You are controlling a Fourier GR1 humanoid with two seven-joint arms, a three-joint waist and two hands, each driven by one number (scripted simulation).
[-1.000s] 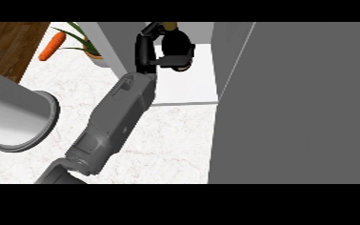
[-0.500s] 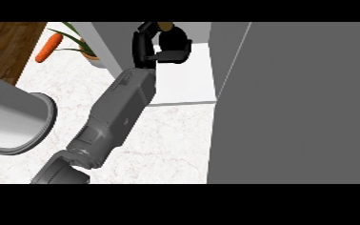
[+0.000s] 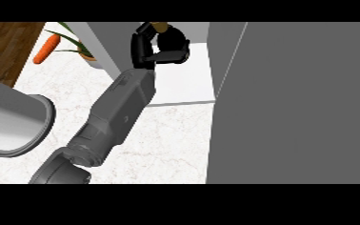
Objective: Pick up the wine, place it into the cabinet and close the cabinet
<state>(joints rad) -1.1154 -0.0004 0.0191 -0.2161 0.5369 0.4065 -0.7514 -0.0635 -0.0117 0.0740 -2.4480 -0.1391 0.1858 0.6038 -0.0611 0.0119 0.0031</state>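
White marbled table (image 3: 175, 138) fills the low half of the view; big grey cabinet door (image 3: 288, 105) stands open at the right, w/ the cabinet's pale shelf floor (image 3: 186, 78) beyond the table edge. At far left, the rim of a grey round vessel (image 3: 21, 124), can't tell what kind. Top left: a carrot (image 3: 46, 49) and a small potted plant (image 3: 83, 51) near a strip of wood.

One grey forearm (image 3: 119, 112) runs up from the lower left into the cabinet opening. Which arm isn't plain from its angle; I take it as the left.

Wine (image 3: 162, 27): a brownish tip and part of the black body show, rest hidden by the hand. Judged: glass, so stiff, fairly heavy, smooth and breakable; best held round the body, kept upright, set down softly.

Left hand (image 3: 160, 47): fingers and thumb curled round the bottle, over the shelf floor. Can't tell if the base touches the shelf.

Other hand not seen.
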